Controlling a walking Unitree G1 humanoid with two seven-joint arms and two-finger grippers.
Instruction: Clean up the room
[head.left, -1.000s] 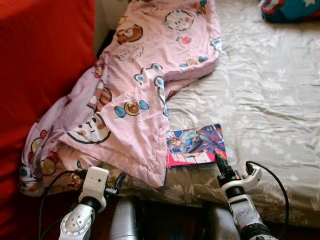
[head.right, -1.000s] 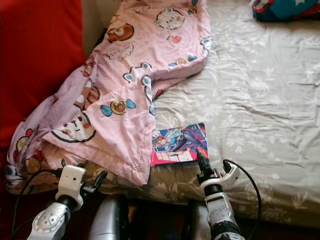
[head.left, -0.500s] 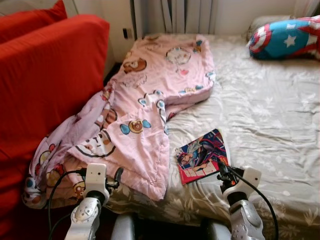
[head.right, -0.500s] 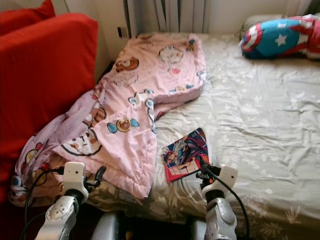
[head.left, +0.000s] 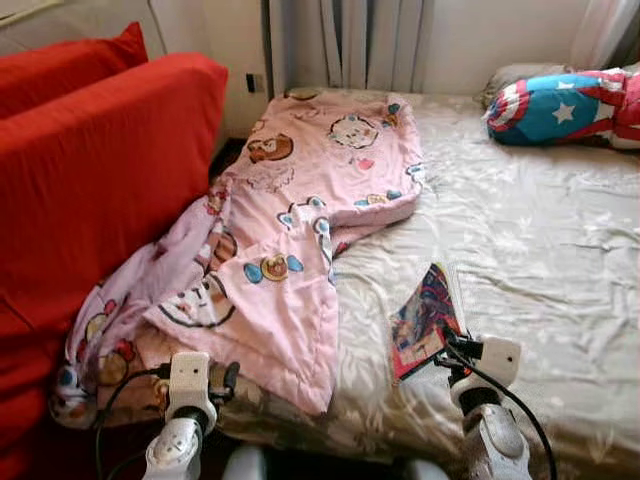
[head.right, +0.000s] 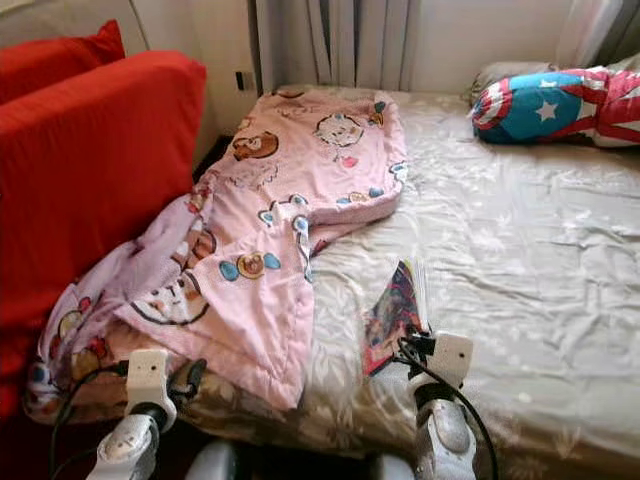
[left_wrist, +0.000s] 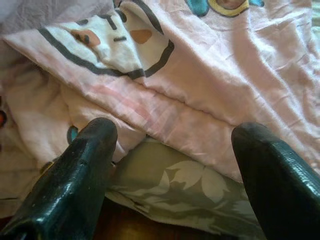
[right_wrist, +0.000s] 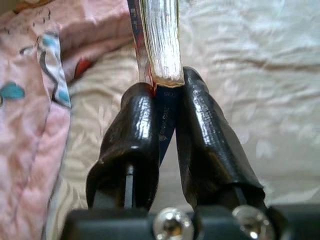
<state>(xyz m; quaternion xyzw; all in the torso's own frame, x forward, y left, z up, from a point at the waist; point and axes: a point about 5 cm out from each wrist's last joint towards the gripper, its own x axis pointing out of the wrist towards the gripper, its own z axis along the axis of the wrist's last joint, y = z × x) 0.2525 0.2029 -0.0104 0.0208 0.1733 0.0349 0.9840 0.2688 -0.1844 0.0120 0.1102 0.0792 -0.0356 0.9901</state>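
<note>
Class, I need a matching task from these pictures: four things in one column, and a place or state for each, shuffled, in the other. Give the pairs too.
Things
1. book
2. pink blanket
3. star pillow
4. left gripper

Places or states
A. at the far corner of the bed
B. open, by the near edge of the bed
C. pinched upright between the right gripper's fingers
D. spread along the side of the bed next to the red sofa

Pairs: 1-C, 2-D, 3-A, 4-B
</note>
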